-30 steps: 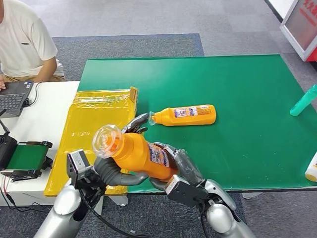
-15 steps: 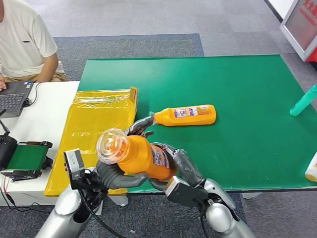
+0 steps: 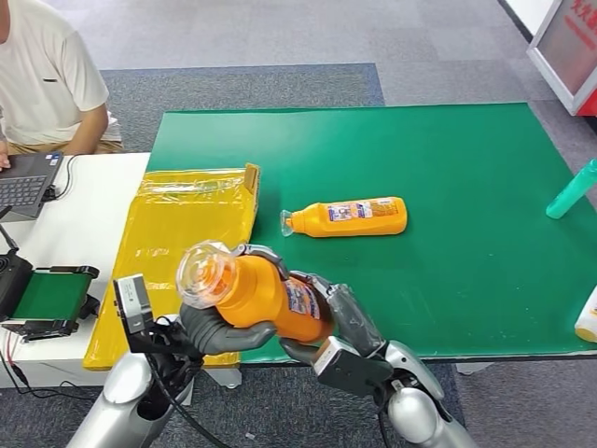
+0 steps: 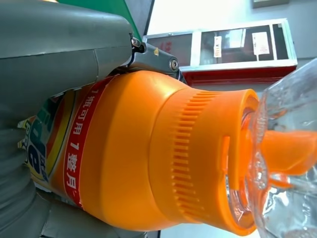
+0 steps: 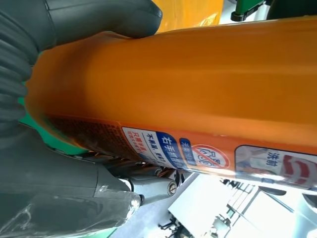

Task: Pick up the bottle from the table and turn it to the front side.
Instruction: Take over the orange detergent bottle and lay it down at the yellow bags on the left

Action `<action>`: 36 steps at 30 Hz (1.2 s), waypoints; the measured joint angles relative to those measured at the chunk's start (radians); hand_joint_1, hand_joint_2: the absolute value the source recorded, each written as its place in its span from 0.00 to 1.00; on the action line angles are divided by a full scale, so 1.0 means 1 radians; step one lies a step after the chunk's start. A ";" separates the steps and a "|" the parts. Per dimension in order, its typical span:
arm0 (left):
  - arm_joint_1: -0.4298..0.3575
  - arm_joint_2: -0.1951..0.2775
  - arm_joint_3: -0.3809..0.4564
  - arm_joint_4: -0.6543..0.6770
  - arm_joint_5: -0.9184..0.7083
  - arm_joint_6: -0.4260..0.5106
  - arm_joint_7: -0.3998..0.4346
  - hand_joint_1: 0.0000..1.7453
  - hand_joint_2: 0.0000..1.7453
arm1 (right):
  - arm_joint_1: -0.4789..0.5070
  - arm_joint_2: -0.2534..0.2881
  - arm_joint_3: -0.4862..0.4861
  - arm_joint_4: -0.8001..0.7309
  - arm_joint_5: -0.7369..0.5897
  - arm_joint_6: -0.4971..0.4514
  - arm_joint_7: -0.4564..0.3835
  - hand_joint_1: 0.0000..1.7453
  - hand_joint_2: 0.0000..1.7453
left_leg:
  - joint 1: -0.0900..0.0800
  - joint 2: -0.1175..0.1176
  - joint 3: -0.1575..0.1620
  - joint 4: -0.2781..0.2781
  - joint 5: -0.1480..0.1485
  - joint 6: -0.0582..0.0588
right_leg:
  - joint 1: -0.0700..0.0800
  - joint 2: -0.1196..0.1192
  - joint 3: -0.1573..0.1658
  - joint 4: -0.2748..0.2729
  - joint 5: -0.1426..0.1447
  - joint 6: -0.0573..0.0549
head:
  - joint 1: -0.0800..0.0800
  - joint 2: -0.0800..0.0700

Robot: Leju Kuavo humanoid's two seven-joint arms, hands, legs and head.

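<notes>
An orange bottle (image 3: 264, 294) with a clear cap (image 3: 204, 273) is held in the air at the table's near edge, cap toward the camera and left. My left hand (image 3: 222, 325) grips it from below near the neck, fingers wrapped over the top. My right hand (image 3: 338, 315) grips its base end. In the left wrist view the bottle (image 4: 149, 148) shows its ribbed collar and clear cap (image 4: 288, 158), with the thumb (image 4: 56, 49) along it. The right wrist view has the bottle's label side (image 5: 194, 99) close up. A second orange bottle (image 3: 348, 217) lies on its side on the green table (image 3: 457, 159).
A flat yellow taped box lies at the table's left end. A teal bottle (image 3: 572, 189) lies at the right edge, and a white-and-yellow object (image 3: 588, 317) at the near right. A person (image 3: 46, 79) sits at a white desk (image 3: 77, 215) with a laptop (image 3: 28, 182).
My left hand's fingers, spread toward the lying bottle before, have closed over the held bottle's neck. The cap end has shifted slightly.
</notes>
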 joint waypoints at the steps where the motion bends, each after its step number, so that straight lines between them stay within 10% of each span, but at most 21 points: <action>1: 0.000 0.000 0.000 0.000 0.005 0.001 0.001 1.00 1.00 | 0.003 0.000 -0.001 -0.003 0.000 -0.003 0.000 1.00 1.00 | 0.000 0.000 0.000 0.000 0.000 0.000 | 0.000 0.000 0.000 0.000 0.000 0.000 | 0.000 0.000; 4: 0.000 -0.001 0.000 0.000 0.014 0.005 0.003 1.00 1.00 | 0.007 0.000 -0.002 -0.010 -0.001 -0.007 0.000 0.89 1.00 | 0.000 0.000 0.000 0.000 0.000 0.000 | 0.000 0.000 0.000 0.000 0.000 0.000 | 0.000 0.000; 8: 0.005 -0.004 0.000 0.000 0.032 0.026 0.003 1.00 1.00 | 0.011 0.000 -0.007 -0.015 -0.004 -0.017 -0.001 0.00 1.00 | 0.000 0.000 0.000 0.000 0.000 0.000 | 0.000 0.000 0.000 0.000 0.000 0.000 | 0.000 0.000; 20: 0.048 -0.002 0.067 -0.033 -0.119 0.200 -0.040 1.00 1.00 | 0.022 0.000 -0.073 -0.046 -0.014 -0.073 0.008 0.00 1.00 | 0.000 0.000 0.000 0.000 0.000 0.000 | 0.000 0.000 0.000 0.000 0.000 0.000 | 0.000 0.000; 36: 0.062 0.005 0.206 -0.076 -1.173 0.829 0.001 1.00 1.00 | 0.104 0.000 -0.196 -0.204 0.011 -0.080 0.013 0.00 1.00 | 0.000 0.000 0.000 0.000 0.000 0.000 | 0.000 0.000 0.000 0.000 0.000 0.000 | 0.000 0.000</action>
